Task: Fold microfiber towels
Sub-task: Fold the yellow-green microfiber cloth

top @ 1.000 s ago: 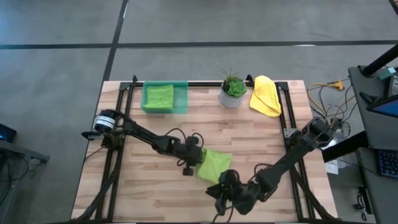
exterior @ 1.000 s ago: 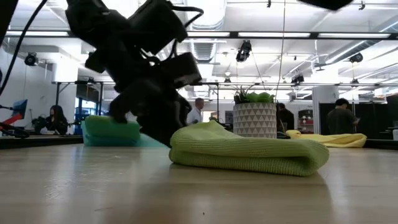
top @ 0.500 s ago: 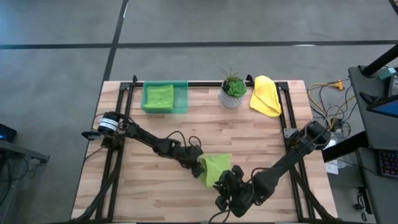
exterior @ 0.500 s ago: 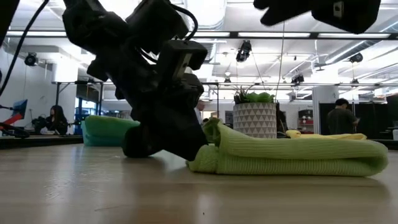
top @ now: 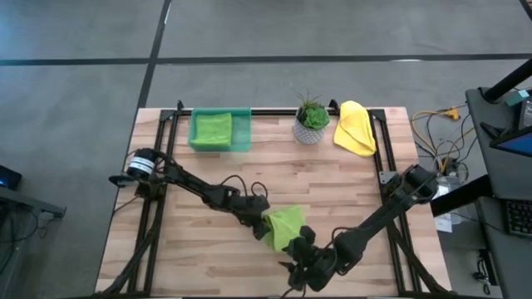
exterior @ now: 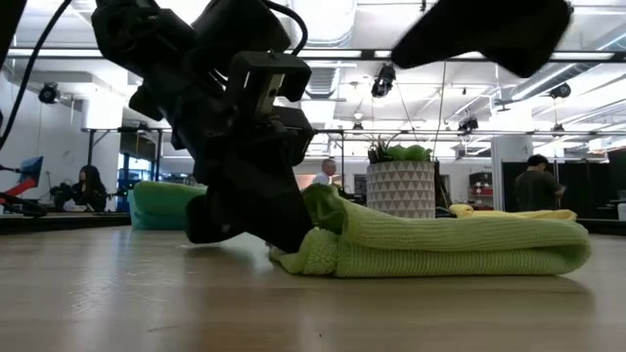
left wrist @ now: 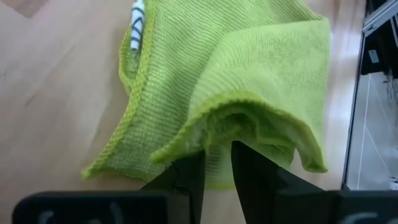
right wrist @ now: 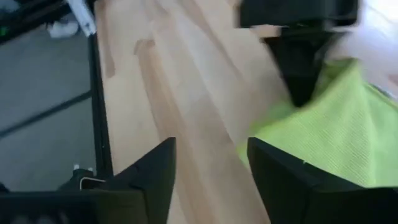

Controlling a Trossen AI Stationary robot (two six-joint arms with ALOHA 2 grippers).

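Lying bunched in folds, lime green towel [top: 287, 224] pinched by left fingers [left wrist: 189, 177].

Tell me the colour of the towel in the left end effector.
Lime green towel; the left wrist view shows it best.

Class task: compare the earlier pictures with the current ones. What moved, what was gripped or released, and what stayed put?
The right end effector was empty and is now opening above the lime green towel. The left end effector stays pinched on the towel's folded edge and has dragged it slightly away from the plant. The tray, plant and yellow towel are unchanged.
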